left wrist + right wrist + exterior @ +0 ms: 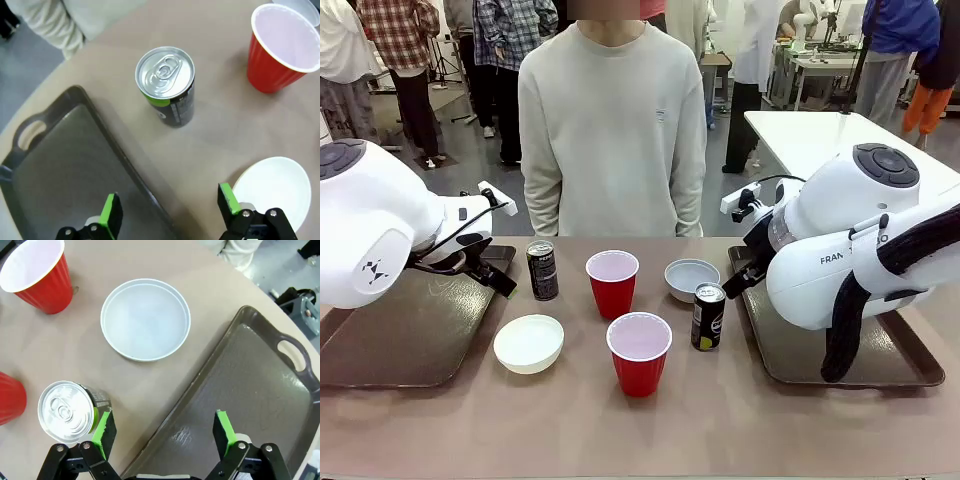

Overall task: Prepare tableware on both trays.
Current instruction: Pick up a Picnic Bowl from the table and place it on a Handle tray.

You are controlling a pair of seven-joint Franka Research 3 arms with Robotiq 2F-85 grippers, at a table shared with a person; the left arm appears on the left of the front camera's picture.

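Now, left end effector (167, 200) wide open, holding nothing, over the left tray (65, 165) rim, black can (167, 85) ahead. Right end effector (164, 425) likewise over the right tray (250, 390) rim, grey-blue bowl (145, 320) ahead on the desk (65, 352).

Left jaws stand spread across the rim of the left tray (65, 165). On one side of them the tray floor is bare and passable. An upright black can (167, 85) stands ahead, with bare worktop (225, 130) before it. The cream-white bowl (277, 185) crowds the other finger, and a red cup (280, 50) stands farther ahead.

Right jaws, likewise spread, straddle the rim of the right tray (250, 390). The tray floor is bare on one side. A second can (67, 410) stands just beside the other finger, and the grey-blue bowl (145, 320) lies ahead.
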